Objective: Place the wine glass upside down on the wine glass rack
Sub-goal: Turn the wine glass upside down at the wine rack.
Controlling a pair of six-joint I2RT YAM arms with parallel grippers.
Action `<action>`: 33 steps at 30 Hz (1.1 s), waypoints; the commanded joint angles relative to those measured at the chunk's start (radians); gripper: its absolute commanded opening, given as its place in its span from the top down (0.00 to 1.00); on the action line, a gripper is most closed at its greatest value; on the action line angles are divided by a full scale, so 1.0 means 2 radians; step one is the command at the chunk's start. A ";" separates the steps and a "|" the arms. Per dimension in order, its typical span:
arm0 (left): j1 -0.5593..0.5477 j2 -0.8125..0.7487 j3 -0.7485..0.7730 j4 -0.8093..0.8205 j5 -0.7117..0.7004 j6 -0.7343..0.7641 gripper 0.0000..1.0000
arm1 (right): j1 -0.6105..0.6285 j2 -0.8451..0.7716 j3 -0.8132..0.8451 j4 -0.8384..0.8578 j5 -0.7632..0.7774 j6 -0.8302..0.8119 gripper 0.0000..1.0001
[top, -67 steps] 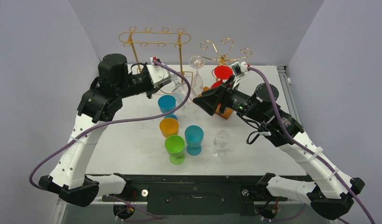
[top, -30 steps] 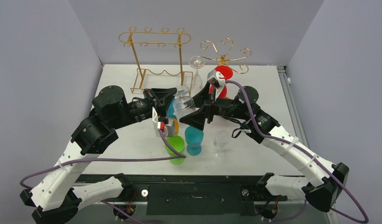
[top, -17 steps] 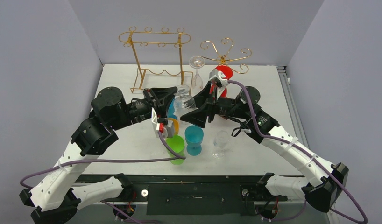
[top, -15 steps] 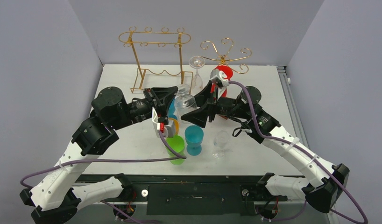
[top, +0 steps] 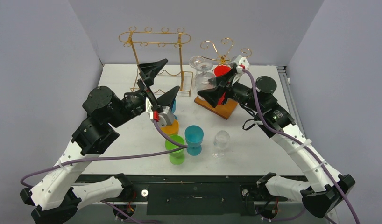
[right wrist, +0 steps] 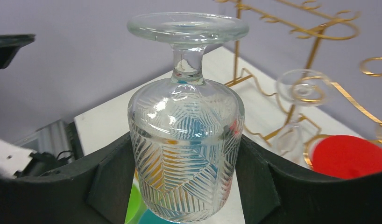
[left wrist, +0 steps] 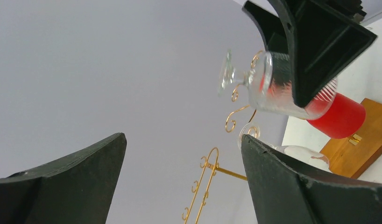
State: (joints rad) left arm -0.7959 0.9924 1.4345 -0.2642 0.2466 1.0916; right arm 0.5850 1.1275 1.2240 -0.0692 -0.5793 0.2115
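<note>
Ribbed clear glass fills the right wrist view: the wine glass, foot up, is clamped by the right end effector. The top view puts it just left of the curly gold rack. A second ago it hung lower, held by the left end effector — now spread wide and empty. Coloured cups stand well nearer than the rack.

left arm and right arm: white links, black round joint housings, a purple cable looping along each. left gripper and right gripper have black wedge-shaped fingers. white wrist blocks bear red marks. black bases at 6 o'clock.
</note>
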 commanded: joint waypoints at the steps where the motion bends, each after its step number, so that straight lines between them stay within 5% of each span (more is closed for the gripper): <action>1: -0.002 0.005 0.036 0.039 -0.036 -0.057 0.08 | -0.044 -0.042 0.047 0.066 0.073 -0.026 0.81; 12: 0.001 0.025 0.075 -0.006 -0.094 -0.201 0.04 | -0.189 -0.061 0.011 0.126 0.184 0.001 0.87; 20: 0.007 0.042 0.085 -0.074 -0.073 -0.270 0.04 | -0.253 -0.082 -0.105 0.173 0.233 -0.019 0.89; 33: 0.008 0.069 0.091 -0.080 -0.042 -0.317 0.05 | -0.291 -0.039 -0.208 0.296 0.127 -0.041 0.85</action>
State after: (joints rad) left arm -0.7856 1.1385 1.5677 -0.4213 0.1406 0.5026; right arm 0.0128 1.0348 0.8135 0.2798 -0.2081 0.1661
